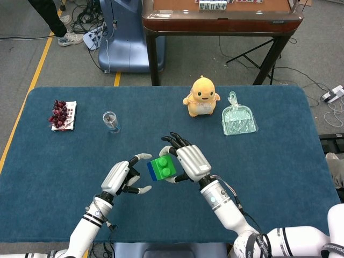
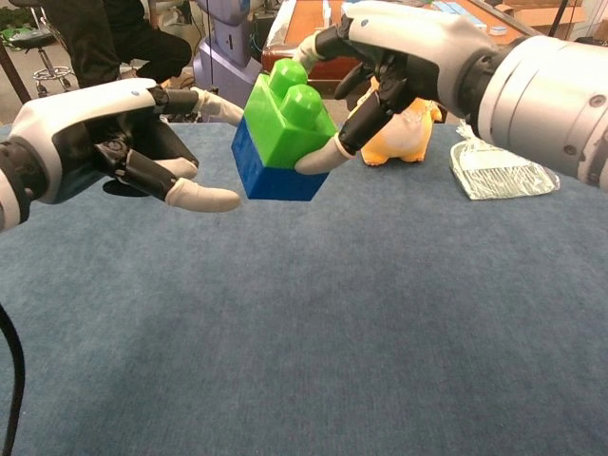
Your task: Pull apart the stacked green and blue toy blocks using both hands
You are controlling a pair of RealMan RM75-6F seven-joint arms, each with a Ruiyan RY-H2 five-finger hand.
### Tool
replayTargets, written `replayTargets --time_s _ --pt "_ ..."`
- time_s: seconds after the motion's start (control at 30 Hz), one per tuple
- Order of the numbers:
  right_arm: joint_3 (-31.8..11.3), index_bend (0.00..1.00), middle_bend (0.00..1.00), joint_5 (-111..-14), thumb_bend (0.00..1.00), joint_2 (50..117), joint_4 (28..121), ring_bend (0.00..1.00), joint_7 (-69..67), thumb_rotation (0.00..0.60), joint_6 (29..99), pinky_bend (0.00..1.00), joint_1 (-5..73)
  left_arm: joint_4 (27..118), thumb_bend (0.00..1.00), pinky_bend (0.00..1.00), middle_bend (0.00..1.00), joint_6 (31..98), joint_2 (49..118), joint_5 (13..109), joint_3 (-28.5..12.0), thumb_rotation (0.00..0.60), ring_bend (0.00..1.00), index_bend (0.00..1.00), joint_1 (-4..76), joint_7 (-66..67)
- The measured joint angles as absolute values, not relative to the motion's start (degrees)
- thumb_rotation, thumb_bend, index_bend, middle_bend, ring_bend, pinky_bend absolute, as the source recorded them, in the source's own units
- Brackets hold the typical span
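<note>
A green block (image 2: 290,119) sits stacked on a blue block (image 2: 266,176), tilted, held in the air above the table. My right hand (image 2: 404,57) grips the stack from the right, mostly on the green block. The same stack shows in the head view as the green block (image 1: 163,167) and blue block (image 1: 151,171), with the right hand (image 1: 189,161) wrapped around it. My left hand (image 2: 114,142) is open just left of the stack, fingers spread toward the blue block without closing on it; the left hand (image 1: 124,176) shows likewise from above.
On the blue table (image 1: 279,161) stand a yellow plush duck (image 1: 202,97), a clear dustpan (image 1: 238,119), a small glass jar (image 1: 110,121) and grapes on a card (image 1: 62,114). A wooden table (image 1: 220,19) stands beyond.
</note>
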State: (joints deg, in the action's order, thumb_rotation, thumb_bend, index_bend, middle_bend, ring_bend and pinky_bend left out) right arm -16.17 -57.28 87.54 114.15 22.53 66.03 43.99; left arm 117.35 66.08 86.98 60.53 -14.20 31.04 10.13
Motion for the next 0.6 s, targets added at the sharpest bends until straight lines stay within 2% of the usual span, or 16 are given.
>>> replayTargets --time_s 0.6 --pt "-16.50 0.58 0.13 -57.52 0.06 92.90 110.10 0.00 20.66 0.600 66.66 0.16 45.34 116.41 0.08 1.00 1.00 69.80 90.30 57.97 -13.80 0.600 1.00 0.28 32.28 13.75"
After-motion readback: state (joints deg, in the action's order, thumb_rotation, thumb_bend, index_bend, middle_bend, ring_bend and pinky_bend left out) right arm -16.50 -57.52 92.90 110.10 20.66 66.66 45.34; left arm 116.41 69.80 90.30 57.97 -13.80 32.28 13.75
